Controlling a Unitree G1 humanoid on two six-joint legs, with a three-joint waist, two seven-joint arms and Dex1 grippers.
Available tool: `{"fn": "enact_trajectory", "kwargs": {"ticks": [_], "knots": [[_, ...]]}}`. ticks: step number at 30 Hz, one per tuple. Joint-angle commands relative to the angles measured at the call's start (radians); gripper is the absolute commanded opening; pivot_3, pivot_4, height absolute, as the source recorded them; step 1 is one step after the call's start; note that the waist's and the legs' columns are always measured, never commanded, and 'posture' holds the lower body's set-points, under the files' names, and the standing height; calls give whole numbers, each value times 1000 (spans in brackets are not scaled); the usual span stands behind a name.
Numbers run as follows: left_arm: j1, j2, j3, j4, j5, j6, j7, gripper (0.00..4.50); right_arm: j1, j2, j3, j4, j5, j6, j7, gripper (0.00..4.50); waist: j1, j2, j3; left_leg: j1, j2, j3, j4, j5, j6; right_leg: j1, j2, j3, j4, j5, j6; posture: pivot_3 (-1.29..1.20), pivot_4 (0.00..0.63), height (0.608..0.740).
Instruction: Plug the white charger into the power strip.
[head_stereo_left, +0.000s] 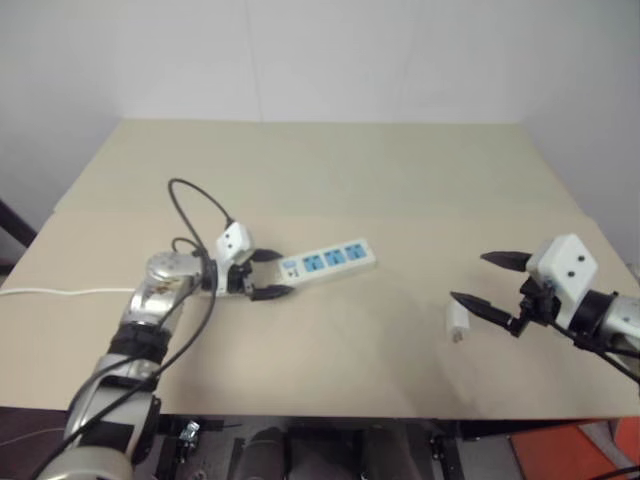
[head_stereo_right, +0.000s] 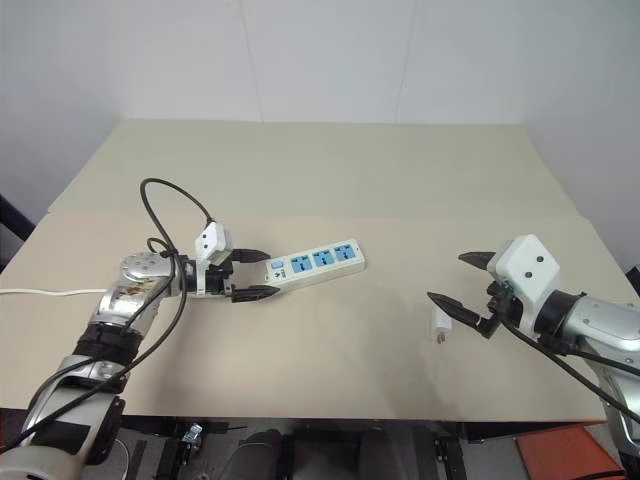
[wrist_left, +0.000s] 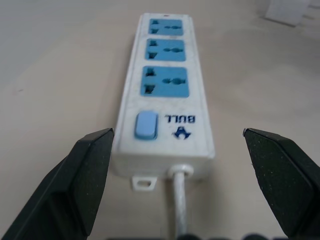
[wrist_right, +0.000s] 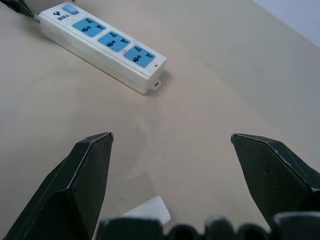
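Power strip (head_stereo_left: 328, 260) and white charger (head_stereo_left: 458, 322) lie mid-table (head_stereo_left: 400, 180), well apart.

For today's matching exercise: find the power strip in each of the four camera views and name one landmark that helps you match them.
Left eye view: power strip lies left of centre, by the open left gripper.
Right eye view: it lies left of centre, angled.
Left wrist view: it runs up the middle, between the open fingers.
Right wrist view: it lies at upper left, far from the fingers.
Shared landmark: the blue switch at the cord end.
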Motion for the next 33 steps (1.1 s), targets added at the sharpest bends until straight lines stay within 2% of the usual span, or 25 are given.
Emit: {"fn": "enact_trajectory", "kwargs": {"ticks": [1, 5, 10, 16, 24, 27, 29, 33], "knots": [[-17, -38, 25, 54, -3, -98, -8, 4500, -16, -8, -38, -26, 15, 0, -6, 4444, 1, 0, 0, 0, 0, 0, 0, 0, 0, 0, 0, 0, 0, 0, 0, 0, 150, 740], [-18, -104, 58, 178, -4, -252, 8, 4500, -24, -12, -37, -34, 21, 5, -3, 4444, 3, 0, 0, 0, 0, 0, 0, 0, 0, 0, 0, 0, 0, 0, 0, 0, 150, 740], [-54, -163, 87, 304, 4, -309, 40, 4500, -24, -16, -44, -53, 33, 17, -5, 4444, 4, 0, 0, 0, -1, -1, 1, 0, 0, 1, 0, 0, 0, 1, 1, 0, 150, 740], [-69, -166, 82, 383, 31, -345, 22, 4500, -22, -14, -53, -73, 38, 32, -9, 4444, 4, 0, 0, 0, -1, -1, 1, 0, 0, 1, 0, 0, 0, 1, 1, 0, 150, 740], [-57, -159, 38, 524, 145, -459, 49, 4500, -56, -16, -52, -86, 55, 44, -13, 4444, -2, 1, -1, 4, 0, -1, 1, 0, 0, 5, 0, 0, 0, 1, 1, 0, 150, 740], [-66, -190, 50, 566, 147, -475, 76, 3881, -62, -19, -55, -90, 59, 46, -10, 4500, -2, 2, -1, 12, 0, -1, 1, 0, 0, 13, 0, 0, -1, 0, 2, 0, 150, 740], [-68, -209, 59, 581, 141, -478, 76, 3297, -59, -22, -63, -95, 63, 49, -8, 4500, -1, 3, -3, 14, 0, -1, 1, 0, 0, 15, 0, -1, -2, -3, 8, 0, 150, 740], [-65, -225, 72, 577, 131, -477, 55, 3286, -44, -33, -89, -99, 79, 50, 6, 4500, 5, 7, -7, 14, -1, -1, 0, 0, 0, 15, -1, -1, -3, -4, 9, 0, 150, 740]]}}
